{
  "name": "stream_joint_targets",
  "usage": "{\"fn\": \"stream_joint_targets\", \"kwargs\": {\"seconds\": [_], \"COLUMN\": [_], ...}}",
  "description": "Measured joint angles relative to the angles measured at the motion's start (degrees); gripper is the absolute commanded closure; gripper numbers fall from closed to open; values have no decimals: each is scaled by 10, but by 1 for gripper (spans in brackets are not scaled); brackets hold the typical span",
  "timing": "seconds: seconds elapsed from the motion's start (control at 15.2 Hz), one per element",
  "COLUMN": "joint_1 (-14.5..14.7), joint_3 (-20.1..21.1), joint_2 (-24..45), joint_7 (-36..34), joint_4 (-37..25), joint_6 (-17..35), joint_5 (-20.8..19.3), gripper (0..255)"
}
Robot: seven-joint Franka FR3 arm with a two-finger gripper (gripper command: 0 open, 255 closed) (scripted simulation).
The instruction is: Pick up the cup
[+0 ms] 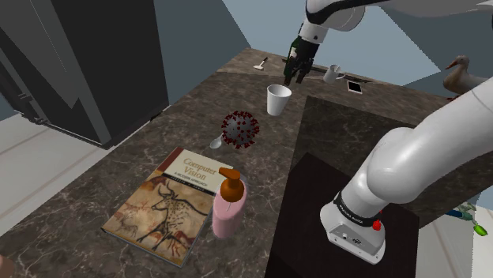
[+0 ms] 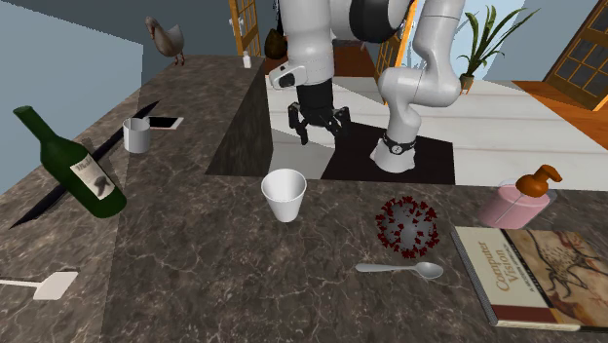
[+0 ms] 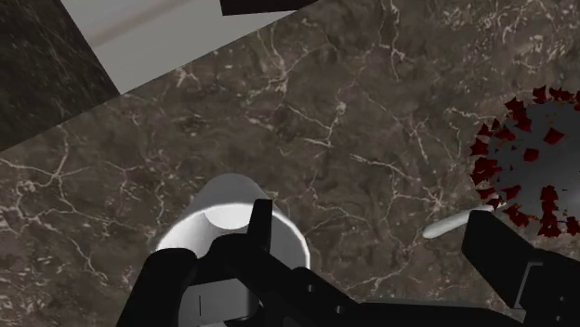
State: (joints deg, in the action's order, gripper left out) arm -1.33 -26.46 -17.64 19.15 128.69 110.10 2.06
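Observation:
The cup is plain white and stands upright with its mouth up on the dark marble counter. In the second exterior view the cup sits mid-counter, in front of the arm. My black gripper hovers just above it, a little toward the arm's side, fingers apart and holding nothing. The second exterior view has the gripper above and behind the cup. Seen from the wrist, the cup lies below one finger, not centred in the open gripper.
A red-spiked grey ball and a spoon lie beside the cup. A book and a pink soap dispenser are further along. A green bottle, a grey mug, a phone and a duck figure occupy the other end.

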Motion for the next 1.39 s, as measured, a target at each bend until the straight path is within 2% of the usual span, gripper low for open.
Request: {"fn": "stream_joint_targets", "kwargs": {"seconds": [0.13,0.4,0.59,0.73,0.86,1.32,1.39], "joint_1": [-1,-1,-11,-28,-35,-42,-43], "joint_3": [-21,-54,-69,-76,-75,-69,-68], "joint_2": [34,132,210,266,288,319,321], "joint_7": [32,97,146,186,200,225,226], "joint_4": [-13,-75,-127,-163,-176,-159,-159], "joint_6": [17,35,42,43,46,85,86], "joint_5": [14,66,115,151,166,192,193], "gripper": [0,0,0,0,0,0,255]}}
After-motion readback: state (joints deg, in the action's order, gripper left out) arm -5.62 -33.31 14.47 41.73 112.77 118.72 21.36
